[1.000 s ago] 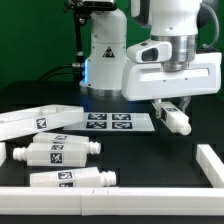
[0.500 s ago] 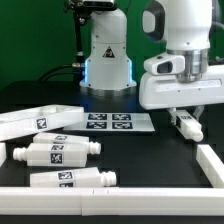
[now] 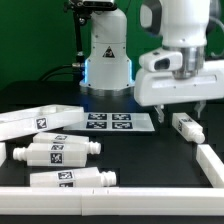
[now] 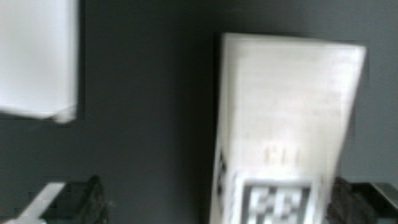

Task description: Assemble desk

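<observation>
One white desk leg point(image 3: 185, 127) with a square tag lies on the dark table at the exterior view's right. My gripper point(image 3: 185, 107) hangs open just above it and holds nothing. In the wrist view the leg point(image 4: 285, 120) runs down between my dark fingertips point(image 4: 68, 202), with my gripper point(image 4: 217, 205) spread wider than the leg, and a gap shows on one side. The flat desk slab point(image 3: 35, 118) lies at the exterior view's left. Other tagged legs point(image 3: 60, 154) point(image 3: 72, 179) lie in front of it.
The marker board point(image 3: 120, 121) lies in the middle before the robot base point(image 3: 105, 50). A white border rail runs along the front point(image 3: 110, 205) and up the right side point(image 3: 212, 165), close to the leg. A white flat piece point(image 4: 36, 60) shows in the wrist view.
My gripper carried the leg toward the exterior view's right, set it on the table and opened. The leg now lies free.
</observation>
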